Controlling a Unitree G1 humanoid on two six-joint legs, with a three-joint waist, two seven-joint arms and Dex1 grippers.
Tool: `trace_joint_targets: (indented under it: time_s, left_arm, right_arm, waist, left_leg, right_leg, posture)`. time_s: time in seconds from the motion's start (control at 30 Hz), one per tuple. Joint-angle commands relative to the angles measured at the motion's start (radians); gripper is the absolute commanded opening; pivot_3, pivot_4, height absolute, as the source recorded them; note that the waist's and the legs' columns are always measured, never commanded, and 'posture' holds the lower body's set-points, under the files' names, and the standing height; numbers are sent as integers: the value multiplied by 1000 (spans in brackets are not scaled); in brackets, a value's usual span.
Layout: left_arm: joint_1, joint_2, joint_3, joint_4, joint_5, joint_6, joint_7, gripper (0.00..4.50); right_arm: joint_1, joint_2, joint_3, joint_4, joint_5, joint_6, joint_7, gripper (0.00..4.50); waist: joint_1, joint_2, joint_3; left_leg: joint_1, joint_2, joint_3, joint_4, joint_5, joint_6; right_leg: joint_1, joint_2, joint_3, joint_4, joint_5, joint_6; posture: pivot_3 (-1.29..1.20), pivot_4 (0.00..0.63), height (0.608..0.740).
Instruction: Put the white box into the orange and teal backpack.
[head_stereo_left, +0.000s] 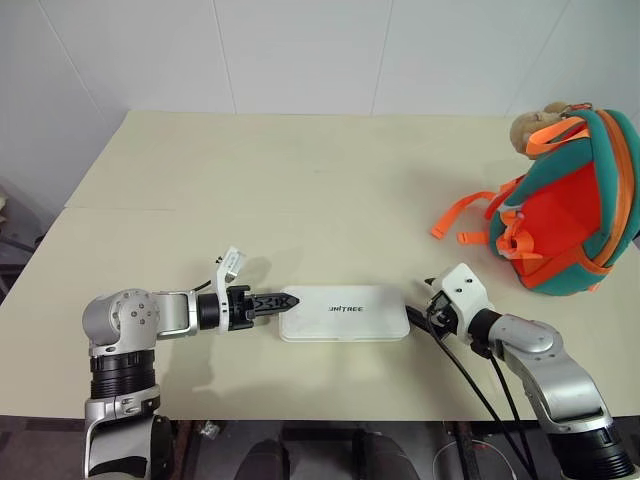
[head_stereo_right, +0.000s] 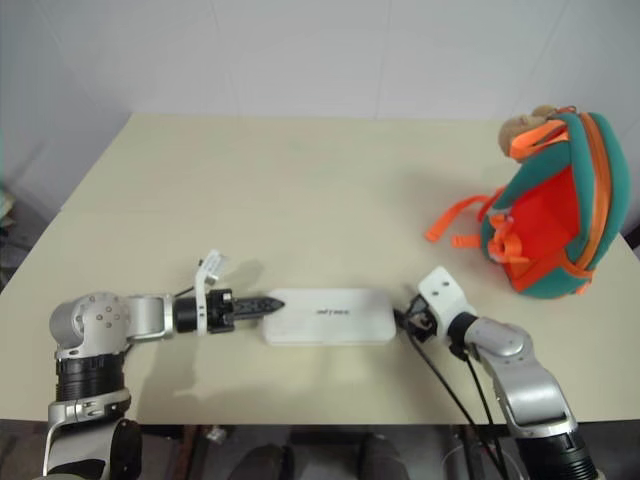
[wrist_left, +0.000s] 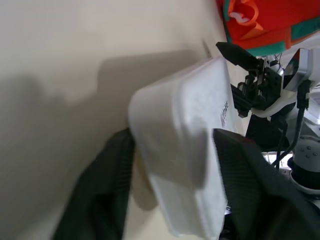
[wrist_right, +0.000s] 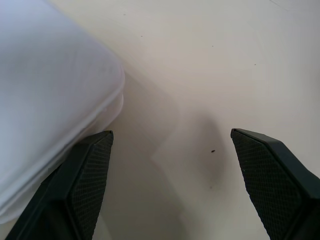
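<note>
- White box (head_stereo_left: 345, 313) lies flat at lower centre of the table (head_stereo_left: 250, 180); I count nothing done.
- Left gripper (head_stereo_left: 277, 303) is clamping its end (lift pending); right gripper (wrist_right: 170, 165) gapes beside it.
- Backpack (head_stereo_left: 565, 205) waits far right.

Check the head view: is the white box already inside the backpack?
No. The white box lies flat on the table between both grippers, well apart from the orange and teal backpack.

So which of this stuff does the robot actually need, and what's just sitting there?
Needed:
- white box
- backpack
- left gripper, its fingers either side of the box's end
- right gripper, open by the other end

Just there:
- table
- plush charm on the backpack
</note>
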Motion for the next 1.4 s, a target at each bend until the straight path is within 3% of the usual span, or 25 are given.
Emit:
trace_joint_targets:
  time_s: [0.03, 0.47, 0.8, 1.17, 1.4]
  left_arm:
    - [0, -41, -50, -44, -62, 2, -39, 1566]
    - [-6, -85, -28, -49, -88, -16, -53, 1425]
    - [39, -123, -86, -77, -72, -48, -43, 1424]
    - [53, -83, -207, -66, -26, -143, -75, 1424]
    - [51, -115, -203, -54, -28, -152, -70, 3662]
  right_arm:
    - [-5, 12, 34, -32, 20, -17, 32, 4500]
    - [-21, 19, 26, -23, 11, -18, 41, 4500]
    - [-41, 35, 35, -14, 9, -18, 44, 4500]
    - [-50, 47, 40, -9, 0, -21, 54, 4500]
    - [-48, 48, 38, -9, -3, -22, 56, 4500]
  waist:
    - [2, 0, 0]
    - [1, 0, 0]
    - [1, 0, 0]
    - [3, -1, -1]
    - [0, -1, -1]
  left_leg:
    - [0, 0, 0, 0, 0, 0]
    - [0, 0, 0, 0, 0, 0]
    - [0, -1, 0, 1, 0, 0]
    - [0, -1, 0, 1, 0, 0]
    - [0, 0, 0, -1, 0, 0]
  right_leg:
    - [1, 0, 0, 0, 0, 0]
    - [1, -1, -1, -1, 0, 0]
    - [1, -1, 0, -1, 0, 0]
    - [3, -1, -1, -2, 0, 0]
    - [1, -1, -1, -2, 0, 0]
  posture:
    - [0, 150, 740]
    - [0, 150, 740]
    - [0, 150, 740]
    - [0, 150, 740]
    - [0, 150, 740]
